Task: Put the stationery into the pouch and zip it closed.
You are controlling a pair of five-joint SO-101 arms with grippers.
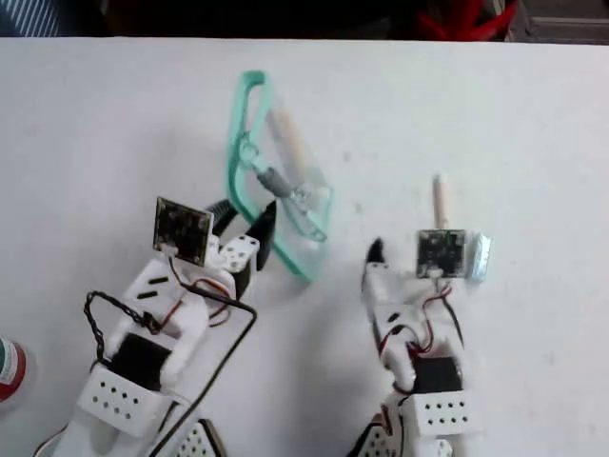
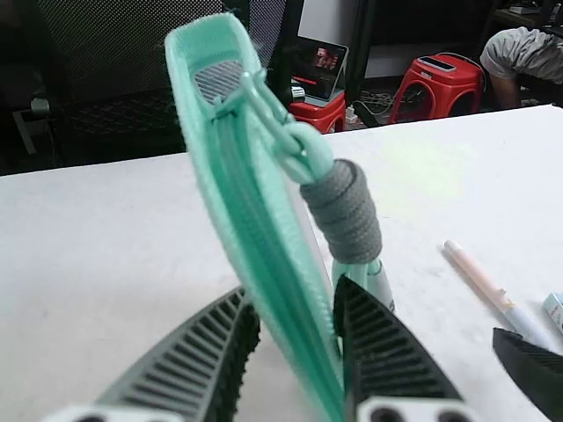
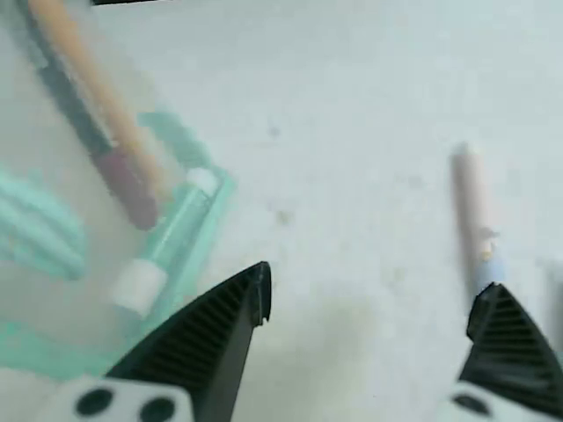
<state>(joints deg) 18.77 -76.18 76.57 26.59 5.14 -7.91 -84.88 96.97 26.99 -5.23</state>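
High view: white table (image 1: 533, 114) spreads well beyond the pouch (image 1: 285, 205) to its far edge. Pouch is clear with teal zip edging, held upright, pens (image 3: 113, 114) inside. Left gripper (image 2: 295, 299) pinches its teal rim. Right gripper (image 3: 378, 281), right of pouch, gapes wide near a pale pen (image 3: 475, 211) lying on the table.

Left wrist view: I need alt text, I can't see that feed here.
The left gripper clamps the edge of the teal pouch, which stands upright between its fingers, its grey-corded zipper pull dangling. A pale pen lies apart from the pouch on the white table.
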